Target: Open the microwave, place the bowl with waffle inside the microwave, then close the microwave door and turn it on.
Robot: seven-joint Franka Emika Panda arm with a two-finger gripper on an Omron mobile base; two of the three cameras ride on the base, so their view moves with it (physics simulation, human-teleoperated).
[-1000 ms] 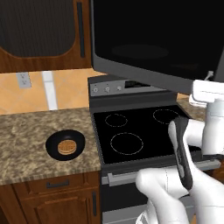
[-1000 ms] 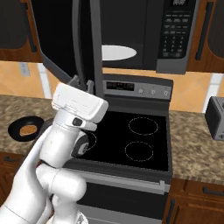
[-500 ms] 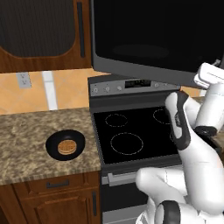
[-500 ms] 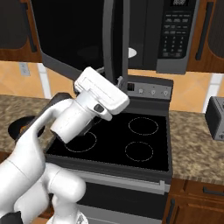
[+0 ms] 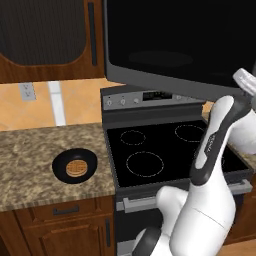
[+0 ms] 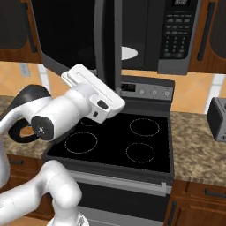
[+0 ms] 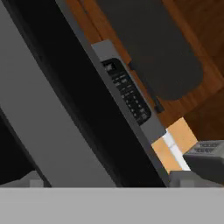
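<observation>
Hand (image 7: 108,181) up beside the microwave door (image 5: 175,45), fingertips (image 7: 33,179) set wide apart at the bottom of the hand view, nothing clamped between them. Looks along the door's grey edge toward the microwave's button panel (image 7: 127,94).

Microwave (image 6: 176,35) open: door swung well out to the left, its broad front seen at a slant from the right base view, white turntable (image 6: 126,53) showing in the dark cavity behind it. From the left base view, door hangs as a broad dark pane above the stove (image 5: 165,150).

Bowl (image 5: 75,166) sits on the granite tabletop (image 5: 30,160), just left of the stove, well apart from the hand and below the microwave. Waffle (image 5: 76,168) lies flat inside the bowl, golden-brown with its grid up.

Arm (image 5: 215,140) rises over the right side of the stove. Toaster (image 6: 217,118) stands on the tabletop to the stove's right.
</observation>
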